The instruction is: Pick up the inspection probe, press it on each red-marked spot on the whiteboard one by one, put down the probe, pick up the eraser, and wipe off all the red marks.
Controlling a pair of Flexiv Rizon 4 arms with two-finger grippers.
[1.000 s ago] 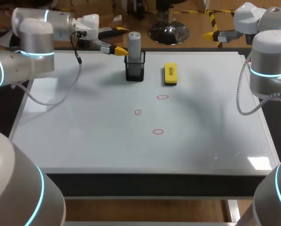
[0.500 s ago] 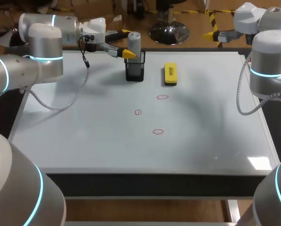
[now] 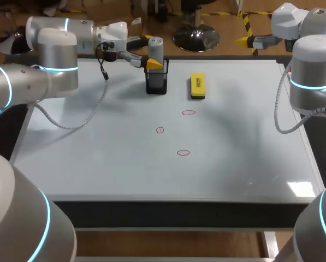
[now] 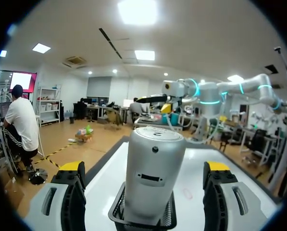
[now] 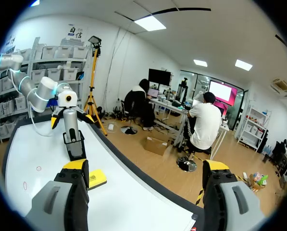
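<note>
The grey inspection probe [image 3: 156,48] stands upright in a black mesh holder [image 3: 156,83] at the back of the whiteboard [image 3: 97,158]. My left gripper [image 3: 150,52] is open and straddles the probe's top, one yellow tip in front and one behind. In the left wrist view the probe [image 4: 153,178] stands between the fingers [image 4: 68,192] with a gap on each side. The yellow eraser [image 3: 197,85] lies right of the holder. Three red marks [image 3: 189,113], [image 3: 160,130], [image 3: 183,153] sit mid-board. My right gripper [image 5: 145,168] is open and empty, past the board's back right corner.
The right wrist view takes in the probe [image 5: 71,124], its holder [image 5: 76,144], the eraser [image 5: 96,178] and my left arm [image 5: 42,94] from across the board. A cable [image 3: 86,117] hangs from the left wrist over the board's left part.
My left gripper has moved right along the back edge, from short of the holder to around the probe's top. The right arm has stayed still.
</note>
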